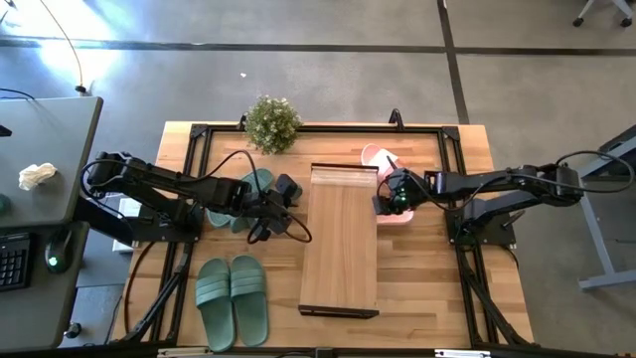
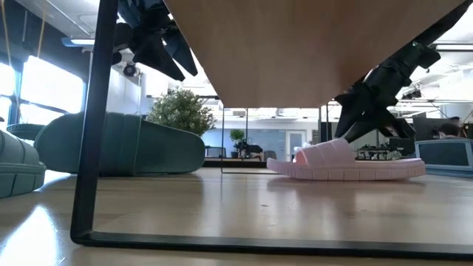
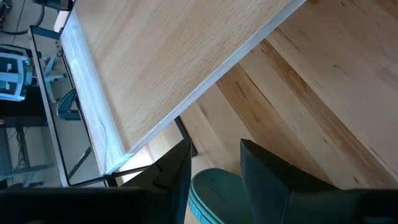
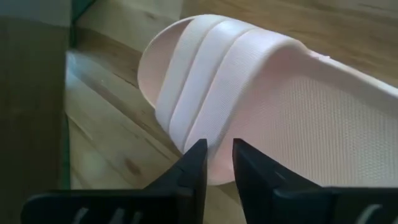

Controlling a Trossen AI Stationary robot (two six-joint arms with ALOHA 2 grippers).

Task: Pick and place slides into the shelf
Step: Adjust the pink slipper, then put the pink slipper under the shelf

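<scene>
My right pincer sits low over the pink slide, fingers nearly together at the strap edge; can't tell if they've bitten yet. Slide rests flat on the surface, just beside the shelf. Looks like light, squashy foam, so I'd pinch the wide strap, not the sole. Left pincer is part-spread above a green slide.
</scene>
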